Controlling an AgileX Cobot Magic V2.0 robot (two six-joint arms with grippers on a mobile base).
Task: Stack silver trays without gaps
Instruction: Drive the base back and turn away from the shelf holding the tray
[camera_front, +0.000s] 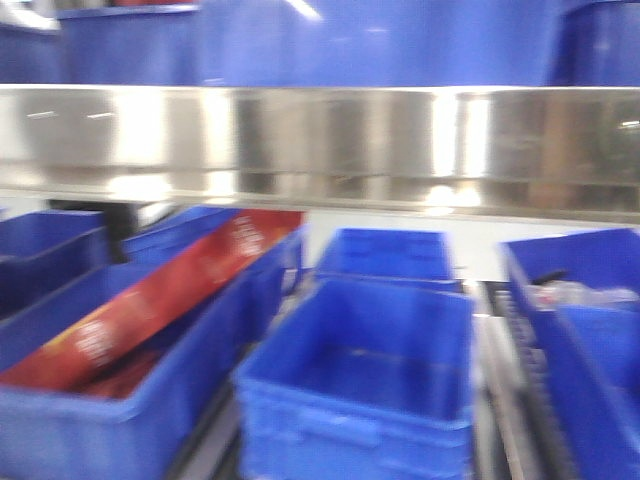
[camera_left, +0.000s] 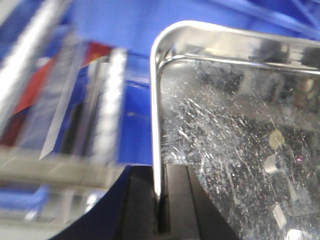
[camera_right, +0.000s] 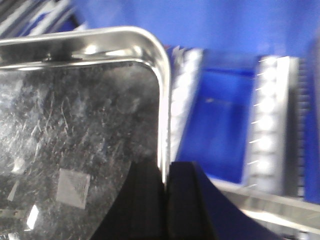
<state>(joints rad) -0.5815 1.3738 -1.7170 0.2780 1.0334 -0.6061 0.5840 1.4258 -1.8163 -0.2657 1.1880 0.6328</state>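
A silver tray (camera_left: 240, 125) with a scratched shiny floor and a rolled rim fills the right of the left wrist view. My left gripper (camera_left: 160, 200) is shut on its left rim, one dark finger on each side of the edge. The right wrist view shows a silver tray (camera_right: 75, 110) filling the left side, seemingly the same tray. My right gripper (camera_right: 165, 185) is shut on its right rim near the rounded corner. Both views are blurred. Neither gripper appears in the front view.
A broad shiny steel band (camera_front: 330, 150) crosses the whole front view. Below it stand blue bins: one at the left holding a long red plastic bag, an empty one (camera_front: 360, 380) in the middle, another (camera_front: 580, 320) at the right. Roller rails (camera_right: 267, 120) run beside the bins.
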